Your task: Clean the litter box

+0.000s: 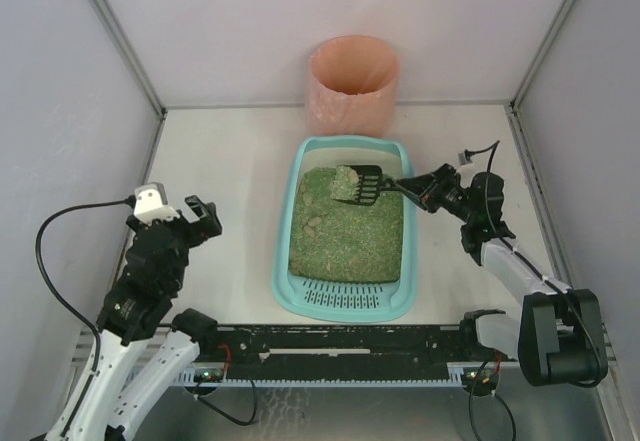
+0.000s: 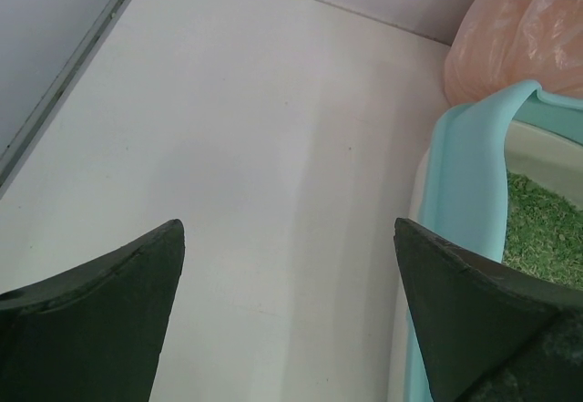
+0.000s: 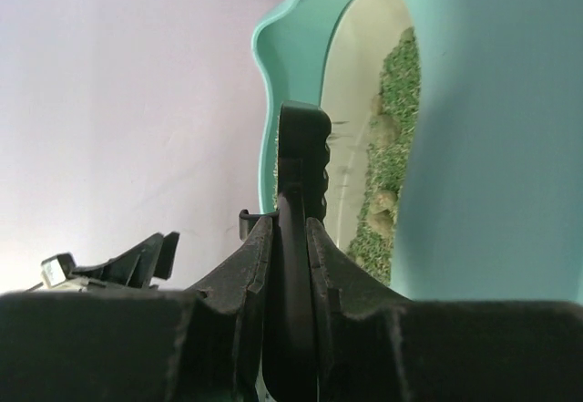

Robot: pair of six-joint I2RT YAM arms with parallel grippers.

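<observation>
Beside litter box (image 2: 474, 160) rim, left gripper (image 2: 288, 233) wide open

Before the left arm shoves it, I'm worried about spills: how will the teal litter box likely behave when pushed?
The litter box is wide and shallow, so it would probably slide flat rather than tip. The granules filling most of it likely make it fairly heavy to shove.
</observation>
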